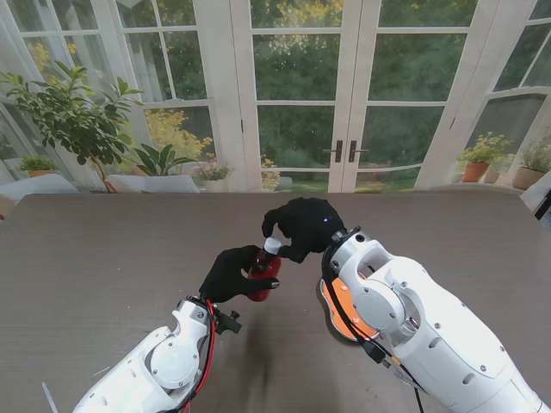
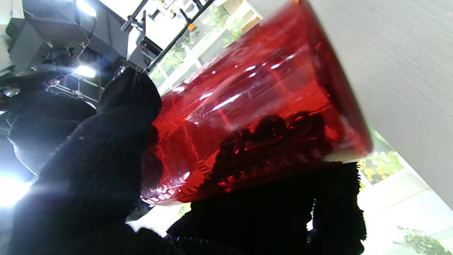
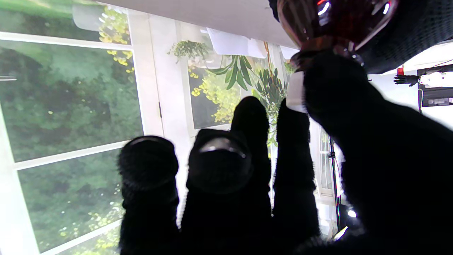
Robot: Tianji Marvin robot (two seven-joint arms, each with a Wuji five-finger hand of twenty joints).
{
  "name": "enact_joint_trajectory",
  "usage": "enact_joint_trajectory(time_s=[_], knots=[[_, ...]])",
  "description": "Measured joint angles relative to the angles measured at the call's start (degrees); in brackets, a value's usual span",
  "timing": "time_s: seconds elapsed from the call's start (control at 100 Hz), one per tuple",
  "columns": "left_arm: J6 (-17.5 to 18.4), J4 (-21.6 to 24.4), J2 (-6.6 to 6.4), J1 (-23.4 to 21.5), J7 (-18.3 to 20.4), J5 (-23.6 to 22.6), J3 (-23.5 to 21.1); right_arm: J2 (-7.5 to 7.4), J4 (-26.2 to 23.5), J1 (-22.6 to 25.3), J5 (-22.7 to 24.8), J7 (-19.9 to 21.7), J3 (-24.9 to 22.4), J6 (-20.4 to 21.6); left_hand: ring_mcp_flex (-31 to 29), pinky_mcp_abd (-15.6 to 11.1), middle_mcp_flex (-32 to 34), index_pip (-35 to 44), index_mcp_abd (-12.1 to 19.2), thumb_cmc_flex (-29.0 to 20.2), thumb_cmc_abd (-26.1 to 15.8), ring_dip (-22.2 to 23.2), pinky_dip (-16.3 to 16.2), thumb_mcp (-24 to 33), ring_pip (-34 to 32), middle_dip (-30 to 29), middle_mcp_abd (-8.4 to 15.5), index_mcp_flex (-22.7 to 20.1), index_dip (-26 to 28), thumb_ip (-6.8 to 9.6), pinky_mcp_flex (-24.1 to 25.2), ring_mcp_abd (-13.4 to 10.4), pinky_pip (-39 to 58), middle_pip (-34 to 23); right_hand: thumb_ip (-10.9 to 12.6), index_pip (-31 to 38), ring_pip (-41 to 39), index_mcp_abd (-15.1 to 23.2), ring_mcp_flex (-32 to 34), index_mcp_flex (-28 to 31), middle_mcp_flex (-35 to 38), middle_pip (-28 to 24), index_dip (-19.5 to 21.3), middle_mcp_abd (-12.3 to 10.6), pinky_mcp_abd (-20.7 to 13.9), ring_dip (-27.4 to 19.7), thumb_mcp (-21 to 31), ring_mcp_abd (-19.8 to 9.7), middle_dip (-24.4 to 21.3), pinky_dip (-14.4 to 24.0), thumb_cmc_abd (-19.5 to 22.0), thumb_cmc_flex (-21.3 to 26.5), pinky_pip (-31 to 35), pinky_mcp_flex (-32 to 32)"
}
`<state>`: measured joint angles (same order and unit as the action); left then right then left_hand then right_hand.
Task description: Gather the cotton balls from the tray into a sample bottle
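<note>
Holding the red bottle [image 1: 263, 274] at the centre of the stand's frame, our left hand [image 1: 231, 273] wraps its body above the table [image 1: 103, 249], while our right hand [image 1: 306, 225] pinches the white cap [image 1: 272, 246]. We see no tray or cotton balls. Twisting against a loose left grip could spin or drop the bottle.

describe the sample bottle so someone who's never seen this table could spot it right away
Look to the middle of the brown table, where the two black-gloved hands meet. The left hand holds a tilted, see-through red bottle; the right hand grips its white cap. It is the only red bottle there.
</note>
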<state>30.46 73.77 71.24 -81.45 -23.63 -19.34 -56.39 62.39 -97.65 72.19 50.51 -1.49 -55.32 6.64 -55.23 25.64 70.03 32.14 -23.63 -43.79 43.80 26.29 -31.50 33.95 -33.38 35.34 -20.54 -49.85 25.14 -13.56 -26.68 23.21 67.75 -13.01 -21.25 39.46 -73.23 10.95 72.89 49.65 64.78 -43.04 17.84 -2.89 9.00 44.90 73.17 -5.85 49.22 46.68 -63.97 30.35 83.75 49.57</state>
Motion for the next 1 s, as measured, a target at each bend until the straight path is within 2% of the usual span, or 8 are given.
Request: enact_joint_trajectory(time_s=[0.08, 0.15, 0.21, 0.29, 0.42, 0.52, 0.66, 1.0], knots=[[0.0, 0.01, 0.0, 0.0, -0.03, -0.05, 0.01, 0.02, 0.0, 0.04, 0.21, 0.58, -0.19, 0.34, 0.0, 0.01, 0.0, 0.0, 0.0, 0.0, 0.0, 0.0, -0.01, 0.0, 0.0, 0.0, 0.0, 0.0, 0.05, 0.0, 0.0, 0.01, 0.0, 0.0, 0.0, -1.9, 1.54, -0.4, 0.0, -2.84, -1.51, 0.21, 0.52, 0.0, 0.0, 0.0, 1.31, -0.06, 0.0, -0.01, -0.43, -1.49, 0.0, 0.01], [0.0, 0.01, 0.0, 0.0, -0.05, -0.06, 0.02, -0.01, -0.27, 0.2, 0.71, 2.32, -0.87, 0.76, 0.0, 0.02, 0.0, 0.0, 0.0, 0.0, 0.0, 0.0, -0.01, 0.0, 0.0, 0.0, 0.0, 0.0, 0.07, 0.0, -0.01, 0.01, 0.0, -0.01, 5.1, -3.42, 4.09, -3.64, 0.0, -6.75, -4.39, 0.24, 0.55, -0.02, 0.0, -0.22, 1.32, -0.46, -2.18, -0.01, -0.44, -7.83, -0.44, -0.74], [-0.02, 0.02, 0.0, 0.0, -0.05, -0.06, 0.02, -0.15, -1.14, 0.5, 1.07, 5.83, -1.97, 1.14, 0.0, 0.02, 0.0, 0.0, -0.01, 0.0, 0.0, 0.0, -0.01, 0.0, 0.0, 0.0, 0.0, 0.0, 0.08, 0.0, -0.01, 0.01, 0.0, -0.01, 5.63, -4.21, 6.28, -6.28, 0.0, -8.94, -6.52, 0.27, 0.56, 0.0, 0.0, -0.88, 1.32, -0.6, -3.3, -0.01, 0.06, -13.84, -0.99, -1.57], [-0.06, 0.03, 0.0, 0.0, -0.05, -0.06, 0.02, -0.53, -2.68, 1.03, 0.05, 9.25, -3.33, 1.02, 0.0, 0.02, 0.0, 0.0, -0.01, 0.0, 0.0, 0.01, -0.01, 0.0, 0.0, 0.0, 0.0, 0.0, 0.09, 0.0, -0.01, 0.01, 0.0, -0.01, 5.63, -4.25, 8.49, -7.87, 0.0, -9.83, -8.5, 0.21, 0.57, 0.8, 0.0, -1.51, 0.4, -0.05, -4.09, 0.18, 5.6, -19.37, -1.4, -3.46], [-0.08, 0.05, 0.0, 0.0, 0.04, 0.0, 0.05, -0.96, -3.94, 1.4, -0.72, 8.22, -3.33, -2.5, 0.0, 0.03, 0.0, 0.0, -0.01, 0.0, 0.0, 0.01, -0.01, 0.0, 0.0, 0.0, -0.01, 0.0, 0.1, 0.0, -0.01, 0.02, 0.0, -0.02, 6.36, -3.83, 8.85, -8.03, 0.0, -7.27, -8.35, 0.19, 1.66, 2.01, 0.0, -1.51, -8.19, 0.85, -4.31, 1.5, 20.58, -25.72, -1.44, -4.1], [-0.08, 0.06, 0.0, 0.01, 0.1, 0.05, 0.12, -0.96, -4.08, 1.26, 2.32, 7.64, -2.78, -4.52, 0.0, 0.04, 0.01, 0.0, -0.01, 0.0, 0.0, 0.01, -0.01, 0.0, 0.0, 0.0, -0.01, 0.0, 0.12, 0.0, -0.01, 0.02, 0.0, -0.02, 7.51, -3.47, 7.6, -7.74, 0.0, -2.68, -8.25, 0.19, 2.93, 2.56, 0.0, -1.29, -13.87, 0.91, -4.31, 1.55, 26.68, -26.46, -1.44, -4.03], [-0.04, 0.05, 0.0, 0.07, 0.22, 0.14, 0.26, -1.06, -4.01, 0.54, 2.98, 7.9, -1.28, -5.27, 0.0, 0.04, 0.01, 0.0, -0.01, 0.0, 0.0, 0.02, -0.01, 0.0, 0.0, 0.0, -0.01, 0.0, 0.13, 0.0, -0.01, 0.02, 0.0, -0.03, 8.07, -2.53, 6.37, -6.59, 0.0, 0.63, -7.44, -0.17, 4.25, 2.61, 0.0, -1.2, -17.8, 0.93, -4.31, 1.56, 29.97, -26.49, -1.44, -3.22], [-0.04, 0.04, 0.0, 0.09, 0.27, 0.19, 0.36, -0.91, -2.72, -0.49, 3.81, 6.4, 0.44, -5.1, 0.0, 0.06, 0.01, 0.0, -0.01, 0.0, 0.0, 0.02, -0.01, 0.0, 0.0, 0.0, -0.01, 0.0, 0.15, 0.0, -0.01, 0.03, 0.0, -0.04, 8.99, 1.24, 1.57, -4.35, 0.0, 10.16, -2.47, 0.01, 7.36, 2.56, 0.0, -0.01, -15.69, 0.96, -3.76, 1.57, 29.01, -22.69, -1.16, -1.13]])
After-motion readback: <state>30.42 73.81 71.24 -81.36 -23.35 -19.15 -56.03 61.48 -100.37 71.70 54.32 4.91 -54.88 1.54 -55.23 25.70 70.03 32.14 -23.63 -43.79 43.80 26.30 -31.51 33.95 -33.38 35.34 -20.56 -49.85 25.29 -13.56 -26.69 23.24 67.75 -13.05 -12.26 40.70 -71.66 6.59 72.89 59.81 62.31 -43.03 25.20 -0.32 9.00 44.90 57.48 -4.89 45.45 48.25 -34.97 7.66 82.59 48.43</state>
